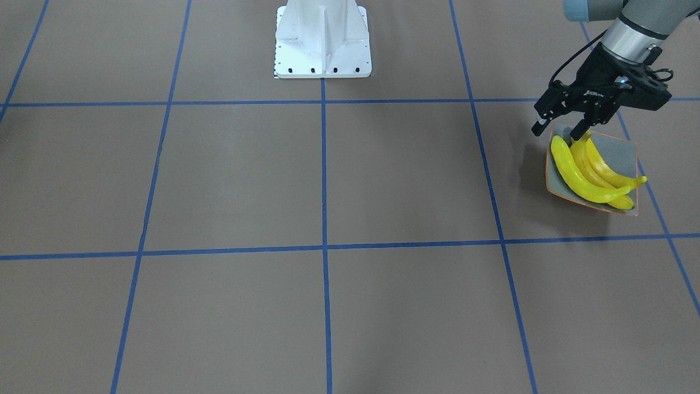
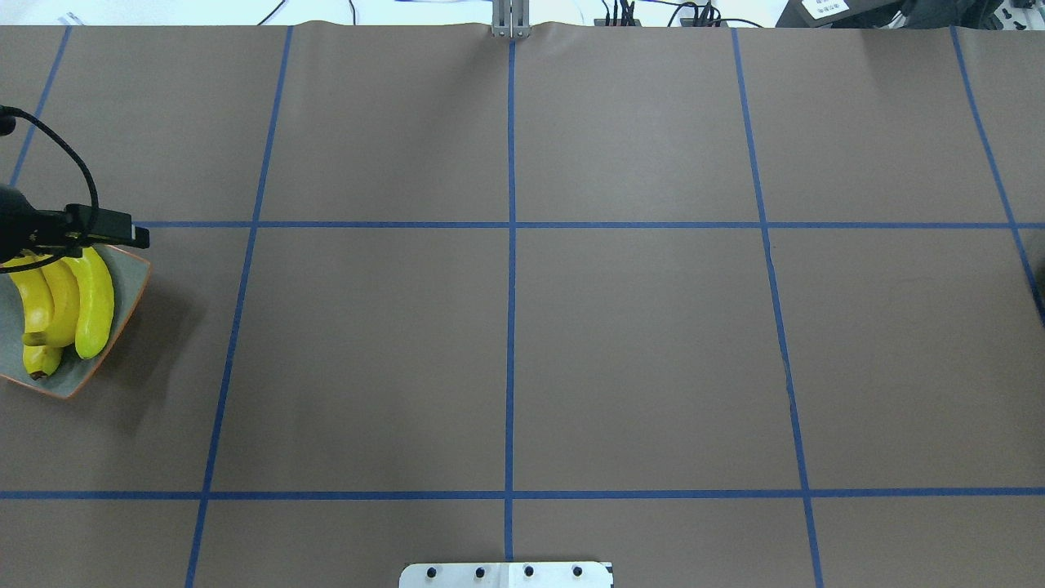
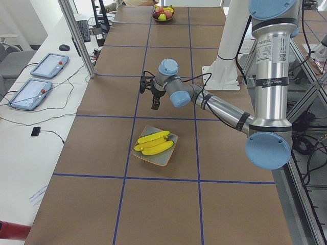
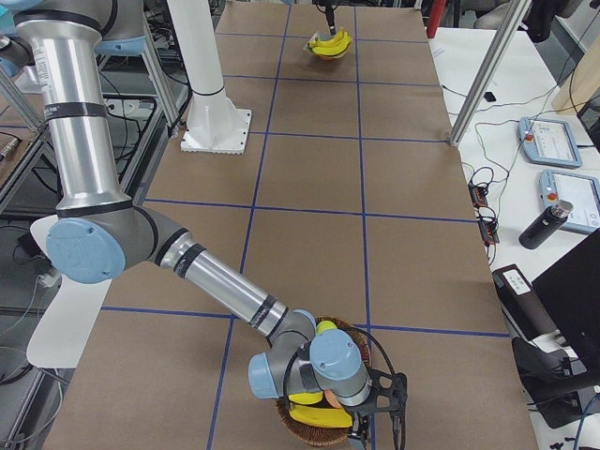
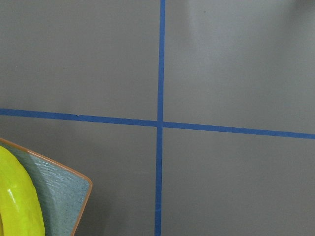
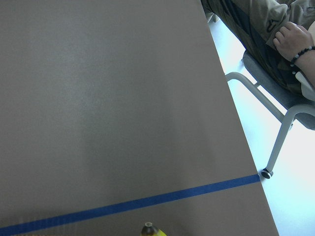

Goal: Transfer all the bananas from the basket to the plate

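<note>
The square grey plate (image 1: 620,150) with an orange rim sits at the table's left end and holds three yellow bananas (image 1: 582,175) side by side. My left gripper (image 1: 558,130) hovers open and empty high above the bananas. It also shows in the overhead view (image 2: 90,235) above the plate (image 2: 126,282). The left wrist view shows a plate corner (image 5: 61,179) and one banana (image 5: 15,199). The woven basket (image 4: 314,433) at the table's right end holds a banana (image 4: 324,328), partly hidden by my right gripper (image 4: 375,422). That gripper is open.
The white robot base (image 1: 322,41) stands at the middle of the robot's edge. The basket (image 3: 163,14) also holds red and orange fruit. A seated person (image 6: 268,29) and a chair are beyond the table's right end. Tablets (image 3: 30,92) lie on a side desk.
</note>
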Robot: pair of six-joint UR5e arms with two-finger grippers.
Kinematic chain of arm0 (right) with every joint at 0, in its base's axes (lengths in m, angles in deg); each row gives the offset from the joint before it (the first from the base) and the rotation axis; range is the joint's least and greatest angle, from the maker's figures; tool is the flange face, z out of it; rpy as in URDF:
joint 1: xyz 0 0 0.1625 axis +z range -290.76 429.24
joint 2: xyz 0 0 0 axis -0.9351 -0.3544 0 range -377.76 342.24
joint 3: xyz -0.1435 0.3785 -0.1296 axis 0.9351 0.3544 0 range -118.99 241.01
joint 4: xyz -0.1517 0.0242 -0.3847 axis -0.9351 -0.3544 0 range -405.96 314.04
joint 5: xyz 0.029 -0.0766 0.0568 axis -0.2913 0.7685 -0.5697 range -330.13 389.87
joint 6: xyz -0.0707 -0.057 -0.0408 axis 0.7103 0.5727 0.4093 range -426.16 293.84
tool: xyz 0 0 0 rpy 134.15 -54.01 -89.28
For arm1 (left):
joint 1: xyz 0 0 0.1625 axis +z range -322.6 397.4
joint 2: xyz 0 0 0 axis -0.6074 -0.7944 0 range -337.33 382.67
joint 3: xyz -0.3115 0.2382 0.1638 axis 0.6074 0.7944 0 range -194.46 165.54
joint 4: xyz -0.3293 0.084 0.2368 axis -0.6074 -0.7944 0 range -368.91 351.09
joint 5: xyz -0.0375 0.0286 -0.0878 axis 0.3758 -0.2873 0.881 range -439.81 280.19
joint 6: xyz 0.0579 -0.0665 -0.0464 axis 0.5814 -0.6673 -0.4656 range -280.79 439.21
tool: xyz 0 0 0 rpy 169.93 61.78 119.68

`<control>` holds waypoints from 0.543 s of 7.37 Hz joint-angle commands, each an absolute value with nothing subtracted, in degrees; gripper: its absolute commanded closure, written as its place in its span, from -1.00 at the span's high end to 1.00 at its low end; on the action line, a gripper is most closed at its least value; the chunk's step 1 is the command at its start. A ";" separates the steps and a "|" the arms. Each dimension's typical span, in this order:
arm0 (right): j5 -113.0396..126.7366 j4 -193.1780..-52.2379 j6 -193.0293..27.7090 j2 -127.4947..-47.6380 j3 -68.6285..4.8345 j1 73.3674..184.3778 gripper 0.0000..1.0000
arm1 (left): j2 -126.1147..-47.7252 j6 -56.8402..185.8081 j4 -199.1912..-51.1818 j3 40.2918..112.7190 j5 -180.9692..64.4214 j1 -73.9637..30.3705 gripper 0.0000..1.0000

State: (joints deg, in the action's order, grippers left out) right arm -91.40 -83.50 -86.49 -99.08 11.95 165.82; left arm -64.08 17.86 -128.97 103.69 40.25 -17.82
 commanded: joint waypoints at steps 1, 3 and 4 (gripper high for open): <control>-88.53 -79.11 -92.95 -99.75 13.28 163.29 0.93 | -64.16 17.87 -128.97 103.66 40.25 -17.71 1.00; -87.99 -79.01 -93.23 -99.85 13.72 162.06 0.90 | -64.16 17.87 -128.97 103.66 40.25 -17.62 1.00; -86.86 -78.92 -93.49 -100.02 13.72 161.27 0.90 | -64.16 17.87 -128.97 103.75 40.25 -17.62 1.00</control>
